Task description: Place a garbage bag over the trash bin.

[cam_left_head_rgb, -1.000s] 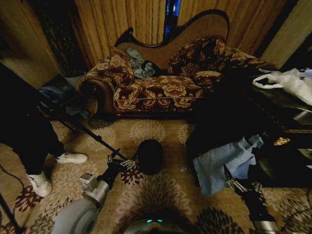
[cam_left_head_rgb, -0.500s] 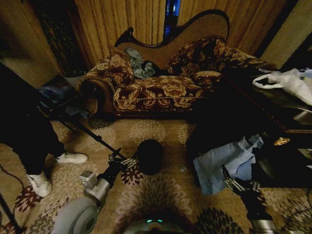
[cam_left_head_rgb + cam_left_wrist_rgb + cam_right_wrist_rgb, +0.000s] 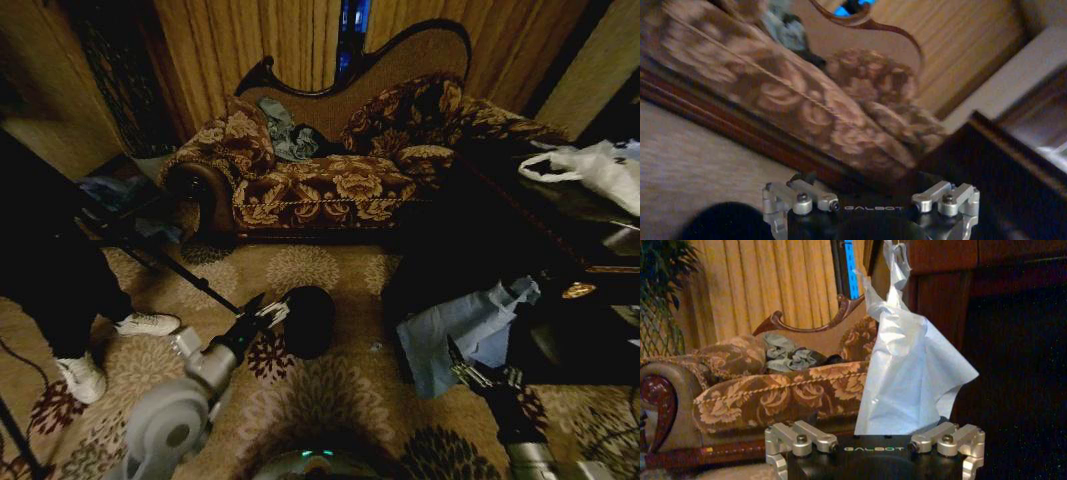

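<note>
A: What is seen at the left?
B: The left gripper (image 3: 272,312) is held by the trash bin (image 3: 308,320) on the carpet (image 3: 320,390); its jaws are open.
A: And rightward?
B: The garbage bag (image 3: 462,330) (draped, light blue) hangs beside the right gripper (image 3: 462,375), which is likewise open.

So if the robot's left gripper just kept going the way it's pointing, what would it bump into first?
Probably the trash bin. In the head view the left gripper points at its side and sits right beside it; whether they touch is unclear. The right gripper is over by the garbage bag.
</note>
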